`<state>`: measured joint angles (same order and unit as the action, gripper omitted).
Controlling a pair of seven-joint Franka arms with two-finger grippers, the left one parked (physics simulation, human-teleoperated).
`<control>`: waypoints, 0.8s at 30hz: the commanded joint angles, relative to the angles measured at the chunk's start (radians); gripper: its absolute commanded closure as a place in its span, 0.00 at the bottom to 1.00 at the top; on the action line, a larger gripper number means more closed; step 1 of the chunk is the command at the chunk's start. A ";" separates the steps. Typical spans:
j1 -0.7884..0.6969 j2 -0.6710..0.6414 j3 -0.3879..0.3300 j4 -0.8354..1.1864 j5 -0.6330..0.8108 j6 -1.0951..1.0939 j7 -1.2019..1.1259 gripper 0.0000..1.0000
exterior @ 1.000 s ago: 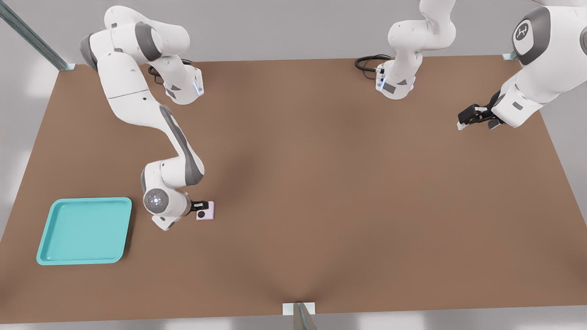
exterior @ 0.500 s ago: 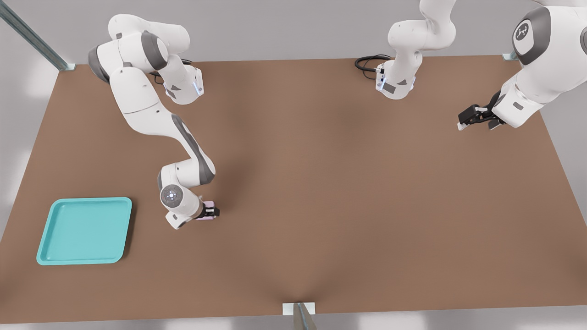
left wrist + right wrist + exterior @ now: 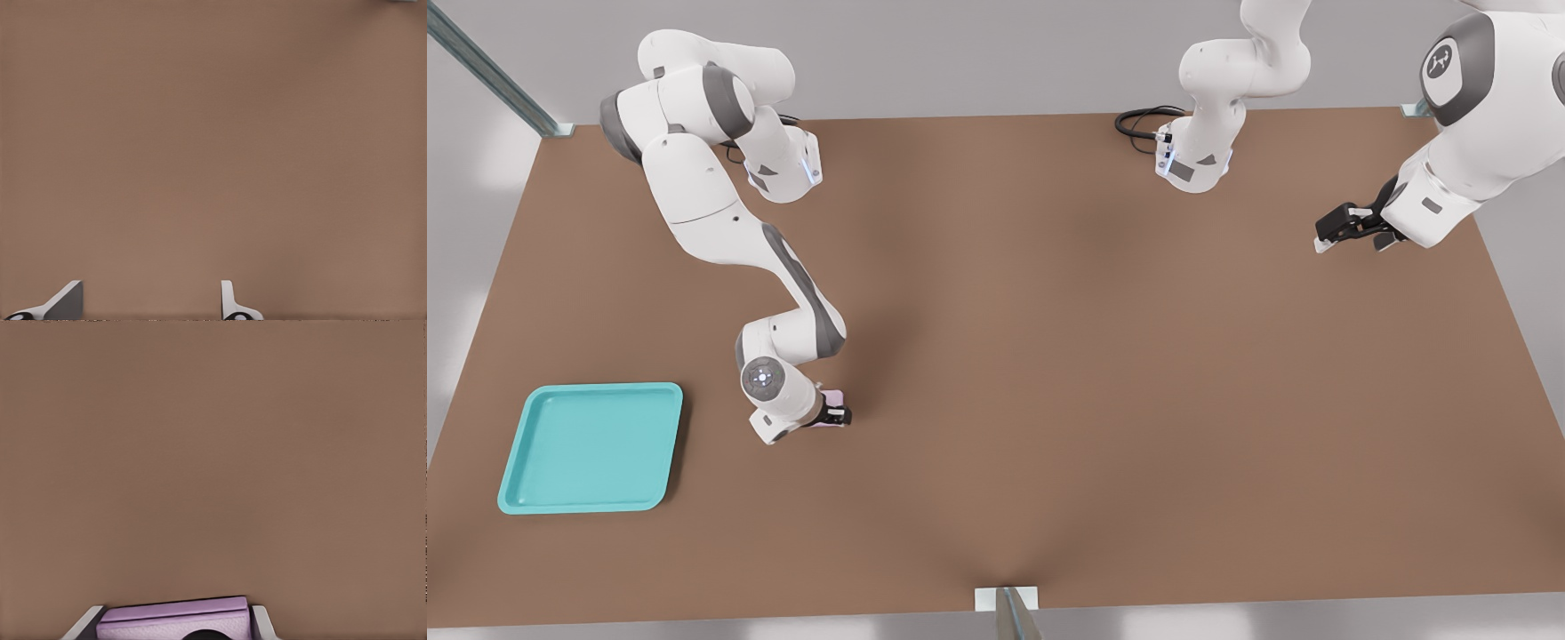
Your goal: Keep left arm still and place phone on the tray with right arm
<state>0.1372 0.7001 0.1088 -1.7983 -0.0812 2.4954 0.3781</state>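
Note:
The pale pink phone (image 3: pixel 175 619) lies on the brown table between my gripper's two fingers, which press against its two ends. In the front view my gripper (image 3: pixel 834 415) sits low over the phone (image 3: pixel 833 396), of which only a thin pink sliver shows beside the black fingers. My gripper (image 3: pixel 175 623) is shut on the phone. The turquoise tray (image 3: pixel 587 449) rests flat near the table's front edge, at the front view's left, well apart from the gripper, with nothing in it.
The other arm's black gripper (image 3: pixel 1352 227) hangs over the table at the front view's right. Two arm bases and a coiled black cable (image 3: pixel 1138 120) stand along the back edge. A metal bracket (image 3: pixel 1005 597) sits at the front edge.
My gripper swung toward the front view's right and came down over the phone, covering its lenses. In the last half second it barely shifted. The tray stayed put.

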 commanded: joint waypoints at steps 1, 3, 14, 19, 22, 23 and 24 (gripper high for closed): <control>-0.001 -0.001 0.000 0.001 0.000 0.000 0.044 0.19; -0.001 -0.002 0.000 0.001 -0.014 -0.003 0.045 0.19; -0.194 -0.269 0.009 0.002 -0.012 -0.313 -0.245 0.22; -0.390 -0.300 0.020 0.004 -0.008 -0.369 -0.510 0.22; -0.494 -0.269 0.020 0.030 -0.008 -0.359 -0.666 0.22; -0.521 -0.251 0.020 0.046 -0.009 -0.352 -0.706 0.22; -0.544 -0.223 0.017 0.077 -0.009 -0.352 -0.755 0.22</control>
<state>-0.3895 0.4712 0.1267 -1.7288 -0.0879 2.1689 0.1122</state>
